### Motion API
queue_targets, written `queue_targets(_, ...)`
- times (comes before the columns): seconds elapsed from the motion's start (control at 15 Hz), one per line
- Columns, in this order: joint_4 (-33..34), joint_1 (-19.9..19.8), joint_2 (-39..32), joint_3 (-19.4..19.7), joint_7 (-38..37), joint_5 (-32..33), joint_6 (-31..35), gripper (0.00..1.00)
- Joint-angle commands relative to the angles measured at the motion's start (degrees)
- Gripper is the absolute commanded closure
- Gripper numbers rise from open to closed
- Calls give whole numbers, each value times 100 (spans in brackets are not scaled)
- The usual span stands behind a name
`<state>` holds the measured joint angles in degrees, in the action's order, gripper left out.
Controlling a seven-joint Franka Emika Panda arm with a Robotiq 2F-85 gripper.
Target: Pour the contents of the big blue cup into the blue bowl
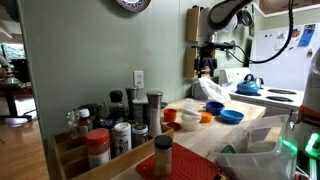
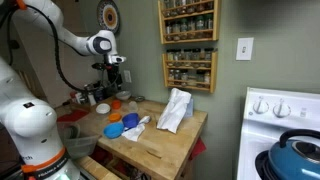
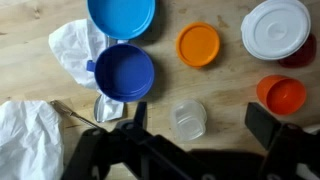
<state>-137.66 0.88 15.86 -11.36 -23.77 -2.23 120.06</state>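
In the wrist view the big blue cup [image 3: 124, 72] stands upright and is seen from above as a dark blue round mouth. The wide bright blue bowl [image 3: 121, 15] lies just beyond it, nearly touching. My gripper [image 3: 200, 125] is open and empty, hovering above the wooden table with the cup off its left finger. A small clear plastic container [image 3: 188, 120] lies on the table below the fingers. In both exterior views the gripper [image 1: 207, 64] [image 2: 113, 78] hangs well above the cup [image 2: 130, 121] and the bowl [image 2: 114, 130]. The cup is empty.
An orange dish [image 3: 198, 44], a white lidded container [image 3: 276, 27] and an orange cup [image 3: 281, 94] sit to the right. Crumpled white plastic [image 3: 70, 50] lies left of the cup. A light blue kettle [image 2: 297, 160] stands on the stove. Spice jars [image 1: 120, 130] crowd the near counter.
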Motion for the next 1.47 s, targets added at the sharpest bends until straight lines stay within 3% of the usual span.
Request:
queue_targets(0.0,6,96,-6,94,-21,29,-9,0)
queue_targets(0.27,-7,69,-30,120,-3,62,8,0)
queue_targets(0.53,-291,-57,-207,443,336,-3,365,0)
queue_targets(1.2,-916,-277,-900,1243,2379,187,1418,0)
queue_targets(1.27,-842,-286,-1029,1302,2550,125,1225,0)
queue_targets(1.4,-796,-267,-934,1247,2251,180,1172,0)
